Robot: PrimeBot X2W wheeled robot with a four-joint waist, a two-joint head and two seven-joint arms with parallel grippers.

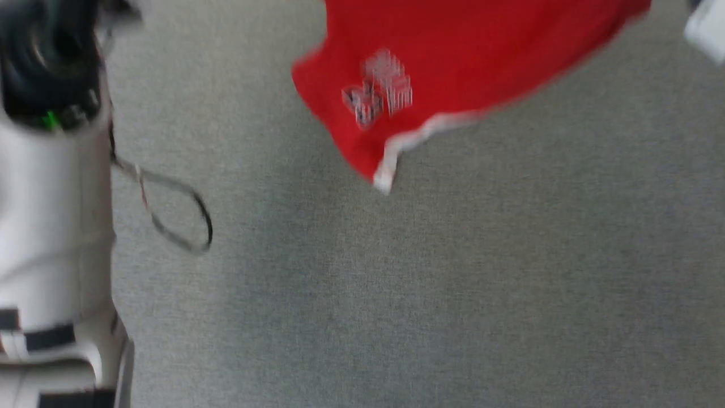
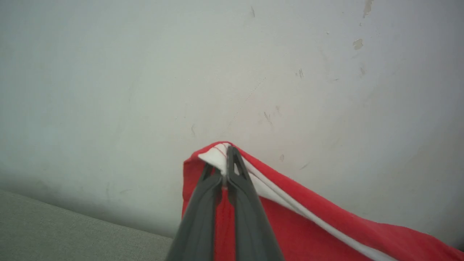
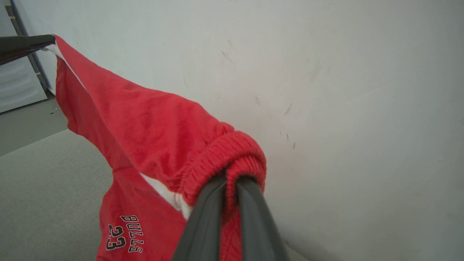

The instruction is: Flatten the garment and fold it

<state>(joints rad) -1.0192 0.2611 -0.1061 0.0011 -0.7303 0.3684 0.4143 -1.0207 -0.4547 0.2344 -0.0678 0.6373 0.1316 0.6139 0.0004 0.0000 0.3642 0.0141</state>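
- The left pincer (image 2: 222, 159) is clamped on a white-trimmed corner of the red shorts (image 1: 453, 56)
- The right pincer (image 3: 232, 178) is clamped on the gathered waistband (image 3: 224, 152) (bunched over its tips)
- The shorts hang stretched between both, lifted above the grey surface (image 1: 396, 283), far right, close to a pale wall (image 2: 145, 72)

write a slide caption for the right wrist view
Right claw shut on the waistband of the red shorts, left claw pinching the far corner, pale wall behind
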